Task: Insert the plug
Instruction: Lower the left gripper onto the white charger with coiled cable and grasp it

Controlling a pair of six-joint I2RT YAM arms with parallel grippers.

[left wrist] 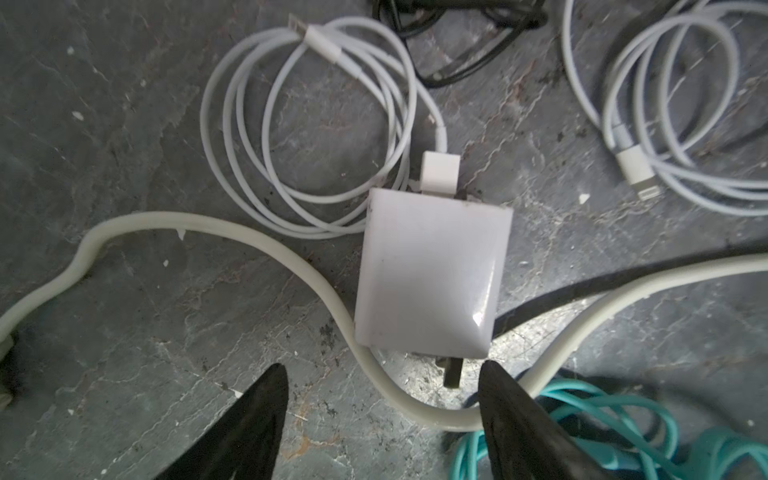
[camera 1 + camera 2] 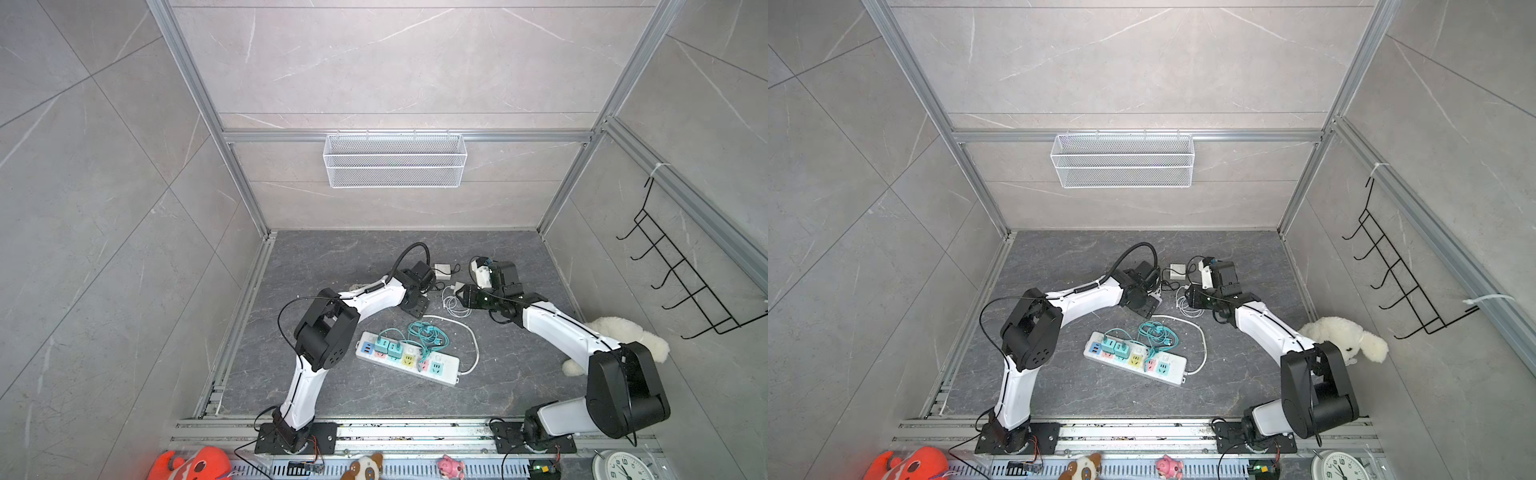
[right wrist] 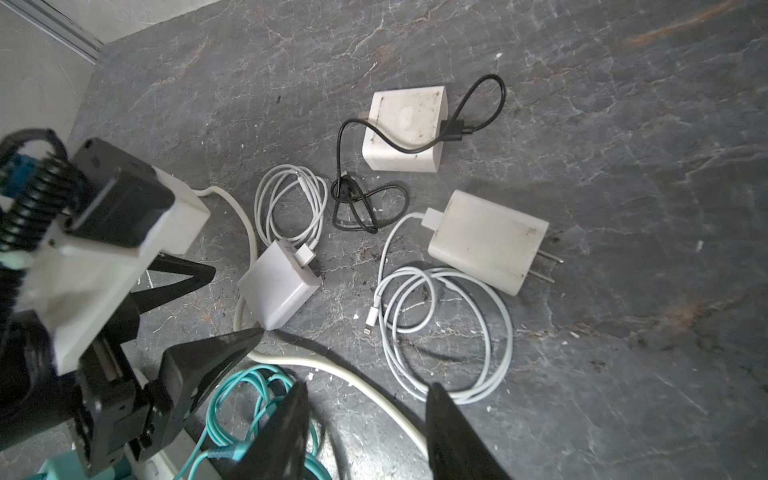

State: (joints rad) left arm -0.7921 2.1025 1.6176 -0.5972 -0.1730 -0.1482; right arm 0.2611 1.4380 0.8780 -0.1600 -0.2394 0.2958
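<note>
A small white plug (image 1: 432, 274) lies flat on the dark floor, its prongs (image 1: 453, 374) pointing toward my left gripper (image 1: 384, 370). That gripper is open, its fingertips just short of the plug and holding nothing. In the right wrist view the same plug (image 3: 278, 286) sits just ahead of the left gripper (image 3: 232, 301). My right gripper (image 3: 368, 388) is open too, hovering over the strip's cream cord (image 3: 374, 395). The white power strip (image 2: 409, 361) with coloured sockets lies nearer the front in both top views, two teal plugs (image 2: 388, 347) in it.
Two more white chargers (image 3: 486, 241) (image 3: 405, 129) lie beside coiled white cables (image 3: 444, 332) and a black cable (image 3: 370, 203). A teal cable bundle (image 2: 428, 334) rests by the strip. At the right there is a white plush toy (image 2: 623, 336). A wire basket (image 2: 395, 160) hangs on the back wall.
</note>
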